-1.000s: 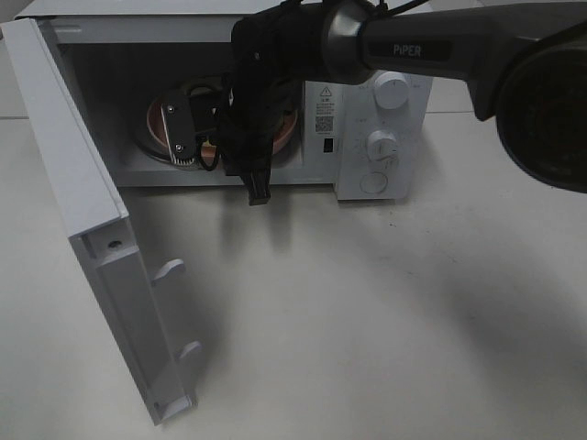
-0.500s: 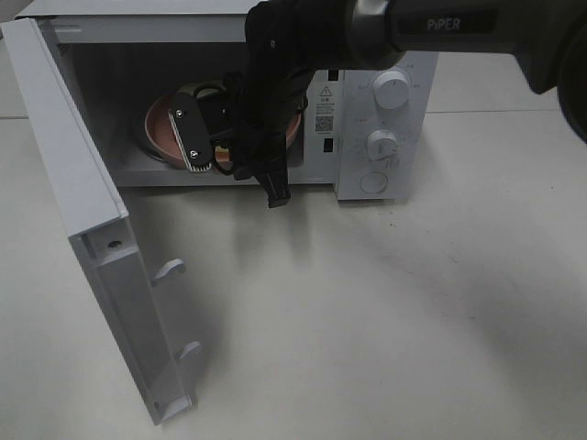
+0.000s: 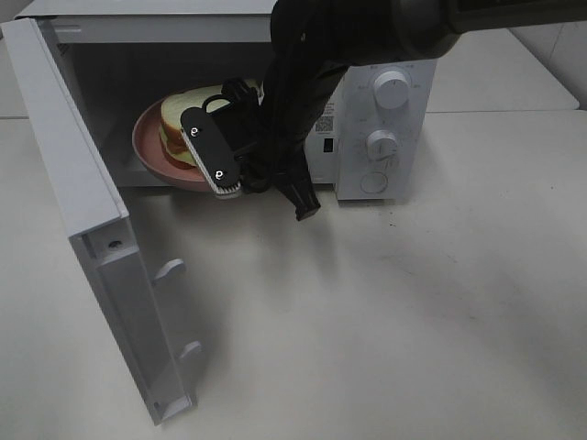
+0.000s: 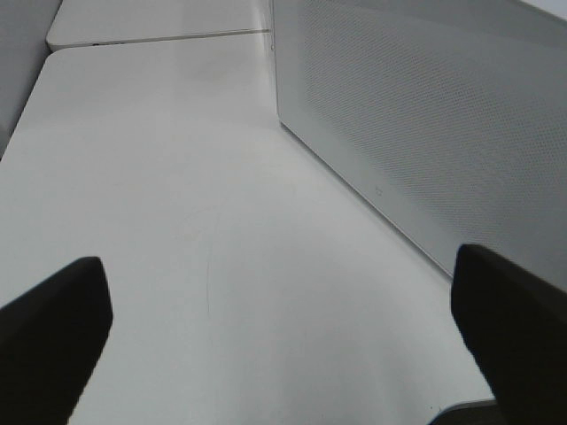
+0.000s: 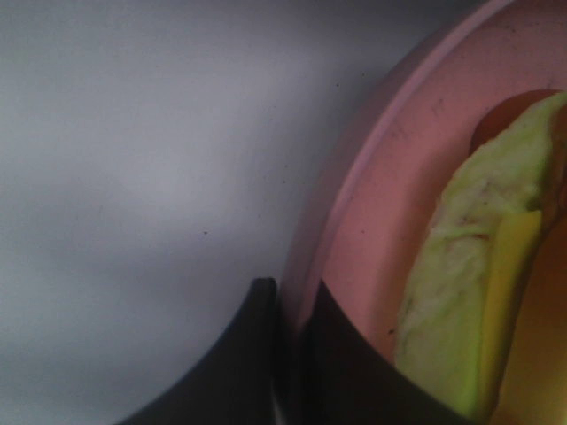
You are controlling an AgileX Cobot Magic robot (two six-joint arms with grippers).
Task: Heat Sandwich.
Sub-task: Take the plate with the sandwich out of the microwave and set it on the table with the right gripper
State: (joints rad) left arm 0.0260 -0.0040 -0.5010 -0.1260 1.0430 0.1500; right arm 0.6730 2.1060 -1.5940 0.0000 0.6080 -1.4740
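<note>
The sandwich (image 3: 177,122), white bread with pale filling, lies on a round pink plate (image 3: 149,147) at the mouth of the open microwave (image 3: 383,115). My right gripper (image 3: 214,161) reaches in from the right and is shut on the plate's near rim. Up close in the right wrist view, the two dark fingers (image 5: 345,363) pinch the pink plate rim (image 5: 354,177), with the sandwich's yellow-green filling (image 5: 461,266) just past them. My left gripper (image 4: 282,310) is open over bare table and holds nothing. It does not show in the exterior high view.
The microwave door (image 3: 87,192) stands swung out to the left, reaching toward the table's near edge. The control panel with two knobs (image 3: 393,90) is right of the cavity. A white perforated wall (image 4: 425,115) stands beside the left gripper.
The right gripper has drawn the plate from deep in the cavity toward its front, and the sandwich has come into sight. The arm shifted right and nearer. The left gripper stayed open.
</note>
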